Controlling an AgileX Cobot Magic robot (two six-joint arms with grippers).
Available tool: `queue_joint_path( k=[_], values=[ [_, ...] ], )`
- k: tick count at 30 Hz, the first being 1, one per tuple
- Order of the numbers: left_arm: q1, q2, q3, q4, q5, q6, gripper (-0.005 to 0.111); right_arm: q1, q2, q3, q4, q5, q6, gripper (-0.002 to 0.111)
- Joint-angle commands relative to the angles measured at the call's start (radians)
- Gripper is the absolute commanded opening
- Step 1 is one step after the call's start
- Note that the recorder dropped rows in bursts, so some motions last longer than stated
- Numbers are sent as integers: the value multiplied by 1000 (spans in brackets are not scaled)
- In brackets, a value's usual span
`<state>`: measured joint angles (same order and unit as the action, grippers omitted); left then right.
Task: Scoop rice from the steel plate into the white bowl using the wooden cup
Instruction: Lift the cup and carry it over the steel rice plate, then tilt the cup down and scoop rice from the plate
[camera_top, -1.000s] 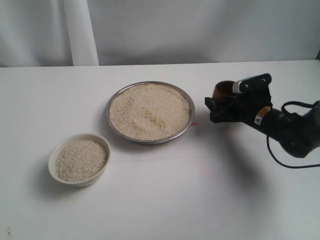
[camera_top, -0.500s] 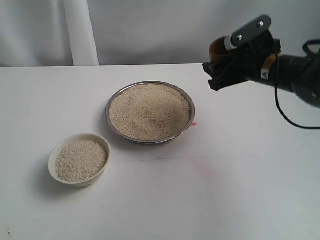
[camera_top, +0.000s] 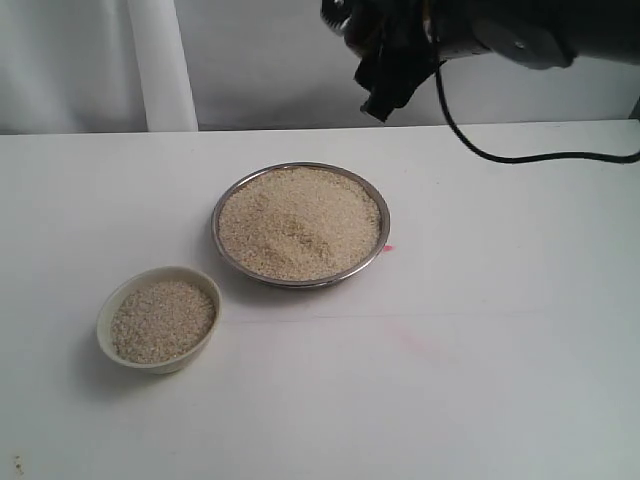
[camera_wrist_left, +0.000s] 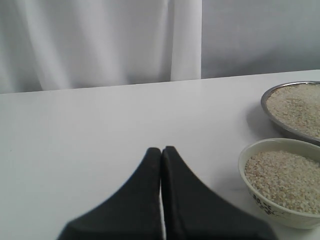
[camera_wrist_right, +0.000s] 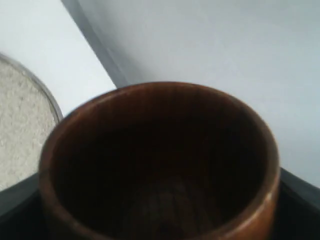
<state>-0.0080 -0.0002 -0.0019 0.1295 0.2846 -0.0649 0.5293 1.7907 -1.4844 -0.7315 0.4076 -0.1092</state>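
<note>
The steel plate (camera_top: 216, 228) sits mid-table, heaped with rice (camera_top: 300, 222). Front left of it, the white bowl (camera_top: 104, 322) holds rice (camera_top: 162, 320) as well. My right gripper (camera_top: 385, 65) hangs high above the table, behind the plate's far right edge. In the right wrist view it is shut on the wooden cup (camera_wrist_right: 150, 95), whose dark inside looks empty; black fingers (camera_wrist_right: 300, 192) flank it, and the plate's rim (camera_wrist_right: 48, 100) shows beside it. In the left wrist view my left gripper (camera_wrist_left: 161, 149) is shut on nothing, well above the table, beside the bowl (camera_wrist_left: 262, 202).
A white curtain and a grey wall (camera_top: 300, 60) back the white table (camera_top: 480, 350). A black cable (camera_top: 520, 155) trails from the right arm over the table's far right. A small pink mark (camera_top: 388, 247) lies by the plate's rim.
My right gripper, holding the wooden cup, has lifted off the table right of the plate and swung up and left to the top of the exterior view. Plate and bowl are unmoved.
</note>
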Motion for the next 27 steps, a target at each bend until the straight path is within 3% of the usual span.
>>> queue_joint_path(
  k=[1,10,20,27],
  values=[
    [-3,0,2,-8,-11,-5,0,59,70,-97,0,189,-188,0],
    [-3,0,2,-8,-11,-5,0,151,230,-184,-26,375,-453,0],
    [-3,0,2,-8,-11,-5,0,228,411,-190,-381,547,-467,0],
    [-3,0,2,-8,-11,-5,0,228,461,-192,-457,588,-511,0]
  ],
)
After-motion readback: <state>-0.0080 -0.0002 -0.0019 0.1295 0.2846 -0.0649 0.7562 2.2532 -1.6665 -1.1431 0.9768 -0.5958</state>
